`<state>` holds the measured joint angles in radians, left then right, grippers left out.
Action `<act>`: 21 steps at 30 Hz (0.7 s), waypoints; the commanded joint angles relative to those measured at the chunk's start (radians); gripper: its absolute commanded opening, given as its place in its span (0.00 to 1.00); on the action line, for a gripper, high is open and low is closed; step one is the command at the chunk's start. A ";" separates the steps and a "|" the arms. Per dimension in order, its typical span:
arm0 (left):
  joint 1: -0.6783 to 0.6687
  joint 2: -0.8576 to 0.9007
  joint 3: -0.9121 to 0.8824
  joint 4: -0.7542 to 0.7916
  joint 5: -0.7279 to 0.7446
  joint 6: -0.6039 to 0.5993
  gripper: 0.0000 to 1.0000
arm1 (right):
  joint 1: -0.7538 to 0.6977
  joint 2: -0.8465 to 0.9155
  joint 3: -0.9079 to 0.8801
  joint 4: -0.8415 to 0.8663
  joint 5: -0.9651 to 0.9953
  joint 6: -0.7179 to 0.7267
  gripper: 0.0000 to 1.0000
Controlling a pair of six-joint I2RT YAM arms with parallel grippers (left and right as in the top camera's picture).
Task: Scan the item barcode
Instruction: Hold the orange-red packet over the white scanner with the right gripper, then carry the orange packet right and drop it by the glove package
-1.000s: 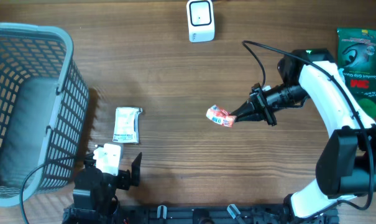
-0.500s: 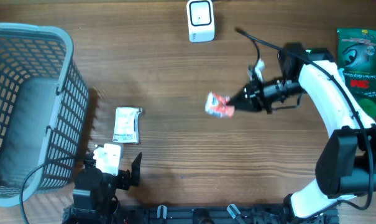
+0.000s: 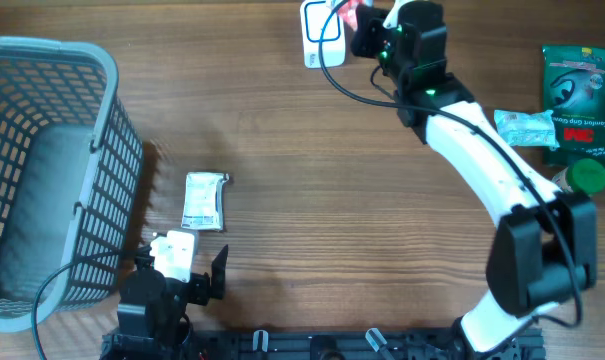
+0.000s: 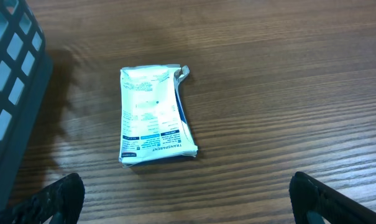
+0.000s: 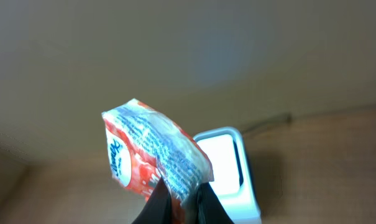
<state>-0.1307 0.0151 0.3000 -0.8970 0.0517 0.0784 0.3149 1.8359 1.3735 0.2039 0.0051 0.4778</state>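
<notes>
Pinched narrow, right gripper (image 5: 178,200) clamped on lower edge of red-and-white packet (image 5: 151,155); finger bases cut off by bottom of right wrist frame. Packet raised above the fingers, tilted, print too blurred to read, barcode not made out. Just behind and right of the fingers, white scanner (image 5: 230,167), lower part cropped; touching packet or apart, cannot tell. From overhead, right gripper (image 3: 362,28) mostly buried under own wrist and cable, packet only a red sliver at top frame edge. Spread wide, left gripper (image 4: 188,202) holding nothing, only two dark tip corners in view. Straight ahead of it, white sachet (image 4: 151,115) flat on table (image 4: 287,74), small print unreadable. Off to its left, basket (image 4: 7,87) wall, cropped. Beside right arm's elbow, green packet (image 3: 577,95), clear pouch (image 3: 527,127), green cap (image 3: 585,177), all near right frame edge.
</notes>
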 commanded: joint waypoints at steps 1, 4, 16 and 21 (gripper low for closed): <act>0.004 -0.006 -0.002 0.001 0.011 0.019 1.00 | -0.001 0.145 0.008 0.140 0.101 -0.006 0.04; 0.004 -0.006 -0.002 0.001 0.011 0.019 1.00 | 0.003 0.259 0.008 0.320 0.075 -0.006 0.05; 0.004 -0.006 -0.002 0.001 0.011 0.019 1.00 | 0.034 0.358 0.017 0.455 0.068 -0.042 0.04; 0.004 -0.006 -0.002 0.001 0.011 0.019 1.00 | -0.032 0.101 0.017 0.092 0.368 -0.187 0.04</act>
<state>-0.1307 0.0139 0.3000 -0.8982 0.0517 0.0784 0.3264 2.1120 1.3746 0.3908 0.1696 0.3744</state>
